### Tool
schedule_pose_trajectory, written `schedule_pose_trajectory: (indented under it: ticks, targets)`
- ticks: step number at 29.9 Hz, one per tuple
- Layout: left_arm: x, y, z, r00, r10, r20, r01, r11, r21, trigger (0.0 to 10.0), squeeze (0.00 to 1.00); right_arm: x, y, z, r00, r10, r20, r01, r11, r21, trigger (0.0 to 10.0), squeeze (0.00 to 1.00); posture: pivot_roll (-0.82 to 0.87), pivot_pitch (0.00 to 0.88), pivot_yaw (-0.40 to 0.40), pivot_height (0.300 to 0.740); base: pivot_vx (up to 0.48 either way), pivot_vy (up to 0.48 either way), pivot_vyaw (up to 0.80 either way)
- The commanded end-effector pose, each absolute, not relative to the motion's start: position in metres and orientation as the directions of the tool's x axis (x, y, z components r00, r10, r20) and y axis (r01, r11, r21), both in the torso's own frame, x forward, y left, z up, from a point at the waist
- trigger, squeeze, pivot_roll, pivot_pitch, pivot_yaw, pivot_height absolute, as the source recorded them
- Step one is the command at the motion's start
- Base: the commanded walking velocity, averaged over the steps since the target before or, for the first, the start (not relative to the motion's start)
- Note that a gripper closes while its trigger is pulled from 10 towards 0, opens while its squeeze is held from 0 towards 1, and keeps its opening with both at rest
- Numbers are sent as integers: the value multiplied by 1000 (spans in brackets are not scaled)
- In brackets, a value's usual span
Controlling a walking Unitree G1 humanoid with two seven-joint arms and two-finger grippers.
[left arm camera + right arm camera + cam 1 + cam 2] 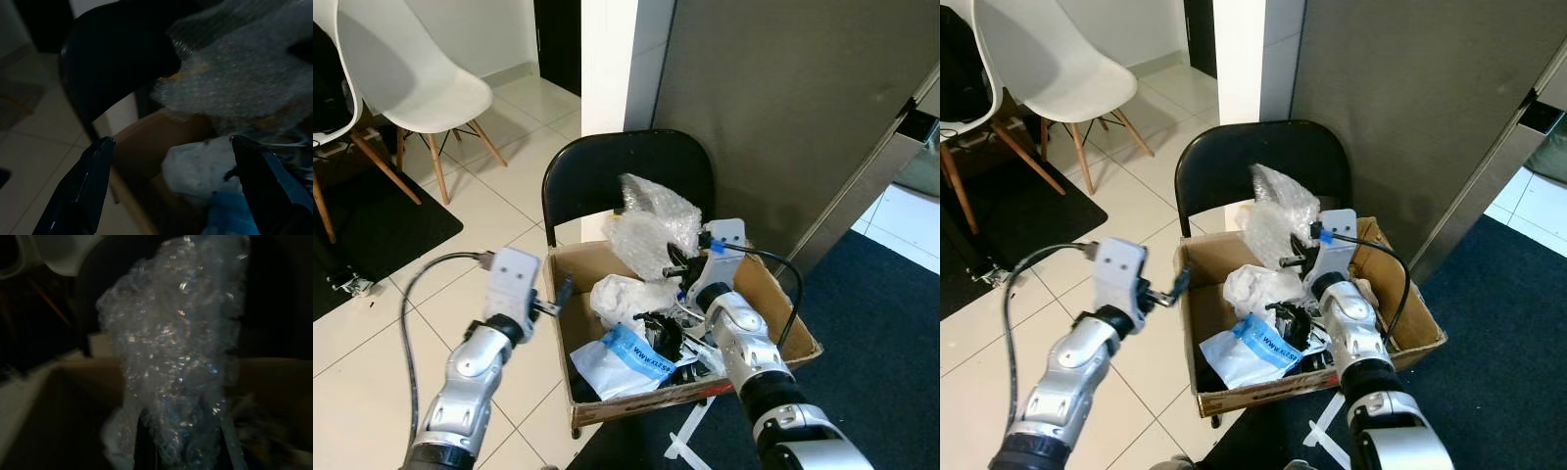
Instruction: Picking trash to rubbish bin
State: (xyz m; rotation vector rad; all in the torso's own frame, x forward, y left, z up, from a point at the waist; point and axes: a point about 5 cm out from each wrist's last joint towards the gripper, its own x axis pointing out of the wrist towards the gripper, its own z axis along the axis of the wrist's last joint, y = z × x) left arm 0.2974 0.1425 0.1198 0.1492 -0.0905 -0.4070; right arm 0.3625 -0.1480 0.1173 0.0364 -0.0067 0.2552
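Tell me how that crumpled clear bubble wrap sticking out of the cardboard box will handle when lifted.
The crumpled clear bubble wrap is probably very light for its bulk. Its loose folds suggest it will flop and trail from the right gripper. Standing above the cardboard box, it may spring back out if merely pushed down.

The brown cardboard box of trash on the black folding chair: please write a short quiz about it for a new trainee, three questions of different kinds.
1. True or false: the brown cardboard box rests on the black folding chair.
2. Which thing stands tallest in the box? A) the clear crumpled bubble wrap B) the white and blue plastic bag C) a glass bottle
3. Fill in: the left gripper hovers at the box's ____ wall, fingers open.

Key: 1 true; 2 A; 3 left. The right gripper is above the trash, at the bubble wrap.
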Motion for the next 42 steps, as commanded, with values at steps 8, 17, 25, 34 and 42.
schedule_pose_trajectory:
  ticks: [8,17,25,34,42]
  targets:
    - [278,134,112,846,-533,33,528,844,92,10000,0,359,-193,106,995,55,-78,-70,977,-202,10000,0,66,144,-49,740,0,0,0]
    - [274,136,107,829,-559,1,557,826,88,10000,0,352,-208,81,958,63,-281,-156,933,-324,10000,0,64,148,-49,740,0,0,0]
    - [273,138,108,826,-564,-3,562,823,81,10000,0,341,-213,61,899,72,-431,-278,855,-437,10000,0,65,155,-51,740,0,0,0]
    - [277,141,109,843,-537,-4,536,840,84,10000,0,343,-202,60,900,96,-425,-278,879,-388,10000,0,65,158,-48,740,0,0,0]
    - [277,142,110,845,-535,-3,533,841,87,10000,0,349,-190,69,924,147,-354,-242,940,-241,10000,1000,69,156,-44,740,0,0,0]
